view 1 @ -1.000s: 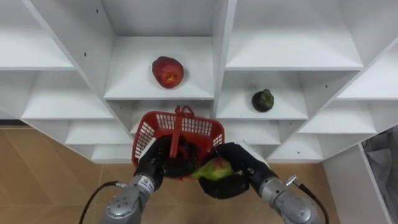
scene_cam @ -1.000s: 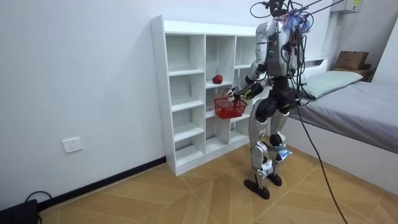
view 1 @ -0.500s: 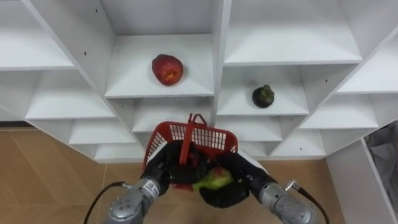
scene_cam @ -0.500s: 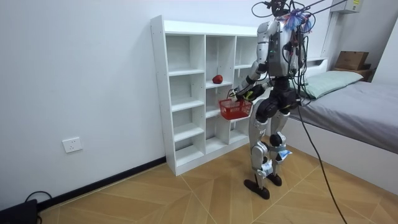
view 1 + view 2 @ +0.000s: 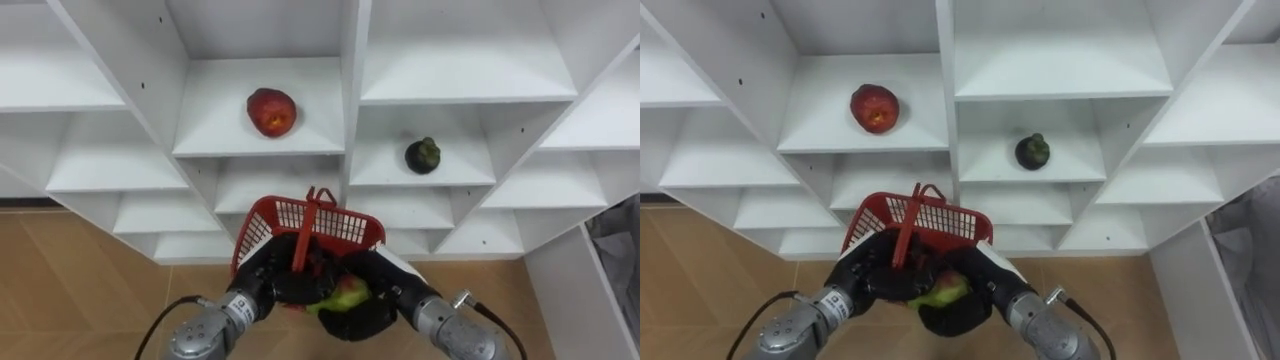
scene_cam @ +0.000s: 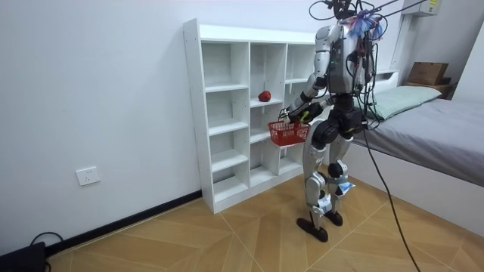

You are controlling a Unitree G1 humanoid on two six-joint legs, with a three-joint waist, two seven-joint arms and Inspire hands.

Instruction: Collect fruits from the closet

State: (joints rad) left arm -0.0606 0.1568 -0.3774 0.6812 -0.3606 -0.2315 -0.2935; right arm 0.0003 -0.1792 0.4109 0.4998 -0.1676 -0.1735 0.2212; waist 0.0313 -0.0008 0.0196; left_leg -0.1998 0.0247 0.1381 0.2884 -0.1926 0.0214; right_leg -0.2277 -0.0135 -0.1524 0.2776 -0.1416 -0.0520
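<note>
Left hand (image 5: 262, 285) grips the basket (image 5: 320, 220); right hand (image 5: 375, 300), closed round a green fruit (image 5: 346, 295), is at the basket's near rim. Let go there, the fruit may fall outside. An apple (image 5: 271, 111) and a dark fruit (image 5: 423, 155) sit above the basket.

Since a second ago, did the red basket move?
Yes. The red basket, in the left hand, shifted to the robot's right; its handle now sits closer to the shelf's white divider.

My right hand (image 5: 375, 300) covers much of the green-yellow fruit (image 5: 347, 292); my left hand (image 5: 262, 285) blocks part of the red plastic basket (image 5: 310, 215).
</note>
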